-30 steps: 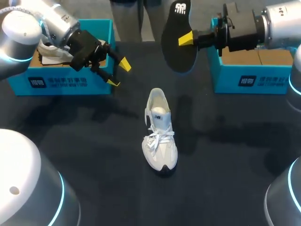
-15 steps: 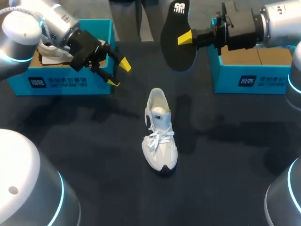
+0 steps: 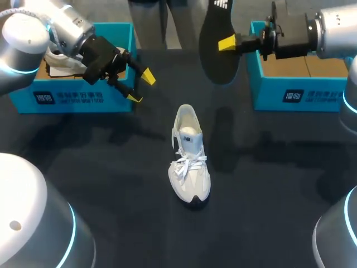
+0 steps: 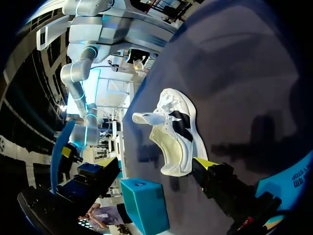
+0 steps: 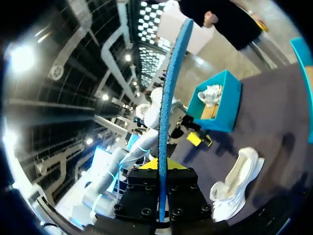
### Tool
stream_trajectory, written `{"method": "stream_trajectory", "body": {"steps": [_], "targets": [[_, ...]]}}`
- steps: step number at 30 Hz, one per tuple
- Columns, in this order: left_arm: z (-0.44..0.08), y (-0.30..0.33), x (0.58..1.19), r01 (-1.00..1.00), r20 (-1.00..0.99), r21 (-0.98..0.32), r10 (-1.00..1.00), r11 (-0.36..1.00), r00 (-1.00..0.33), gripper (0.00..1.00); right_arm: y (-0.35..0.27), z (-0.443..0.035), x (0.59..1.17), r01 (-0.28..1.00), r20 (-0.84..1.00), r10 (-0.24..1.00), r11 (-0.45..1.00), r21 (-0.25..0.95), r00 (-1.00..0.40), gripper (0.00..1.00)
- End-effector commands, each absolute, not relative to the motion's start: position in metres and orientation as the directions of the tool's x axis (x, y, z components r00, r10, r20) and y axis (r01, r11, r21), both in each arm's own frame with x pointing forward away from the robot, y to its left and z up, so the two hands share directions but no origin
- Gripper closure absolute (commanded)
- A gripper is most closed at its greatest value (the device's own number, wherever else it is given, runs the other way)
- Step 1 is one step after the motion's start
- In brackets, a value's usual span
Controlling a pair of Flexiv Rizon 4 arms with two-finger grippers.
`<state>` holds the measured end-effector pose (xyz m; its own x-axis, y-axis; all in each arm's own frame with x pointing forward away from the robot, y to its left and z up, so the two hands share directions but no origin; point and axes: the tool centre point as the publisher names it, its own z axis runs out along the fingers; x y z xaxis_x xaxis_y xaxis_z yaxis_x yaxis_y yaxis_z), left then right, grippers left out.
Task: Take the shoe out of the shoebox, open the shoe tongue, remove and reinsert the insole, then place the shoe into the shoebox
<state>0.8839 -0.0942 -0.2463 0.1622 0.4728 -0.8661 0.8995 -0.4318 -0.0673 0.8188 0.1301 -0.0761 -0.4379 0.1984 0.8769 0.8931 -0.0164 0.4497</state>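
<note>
A white shoe point(image 3: 189, 162) lies on the dark table near the middle, toe toward me, tongue pulled open. Its black insole point(image 3: 219, 44) hangs in the air beyond the shoe, and my right gripper point(image 3: 227, 43) is shut on its edge. In the right wrist view the insole point(image 5: 168, 112) stands edge-on between the fingers, with the shoe point(image 5: 237, 183) below it. My left gripper point(image 3: 140, 86) hovers open and holds nothing, in front of the left shoebox point(image 3: 78, 96) and to the left of the shoe point(image 4: 173, 132).
The left teal shoebox holds another white shoe point(image 3: 58, 58). A second teal shoebox point(image 3: 295, 92) stands at the back right, under my right arm. Dark tabletop surrounds the shoe on all sides.
My right gripper has shifted slightly to the right and farther back with the insole. The left arm and the shoe have not moved.
</note>
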Motion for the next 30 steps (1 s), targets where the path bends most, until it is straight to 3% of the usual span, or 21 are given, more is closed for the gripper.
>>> {"method": "stream_trajectory", "body": {"steps": [1, 8, 30], "targets": [[-0.246, -0.094, 0.884, 0.899, -0.865, -0.066, 0.475, -0.433, 0.164, 0.0, 0.125, -0.093, 0.822, 0.832, 0.833, 0.137, -0.08, 0.549, -0.536, 1.0], [-0.246, -0.094, 0.884, 0.899, -0.865, -0.066, 0.475, -0.433, 0.164, 0.0, 0.119, -0.111, 0.842, 0.758, 0.757, 0.142, -0.058, 0.65, -0.638, 1.0], [-0.246, -0.094, 0.884, 0.899, -0.865, -0.066, 0.475, -0.433, 0.164, 0.0, 0.119, -0.122, 0.859, 0.757, 0.756, 0.13, -0.051, 0.651, -0.641, 1.0]]}}
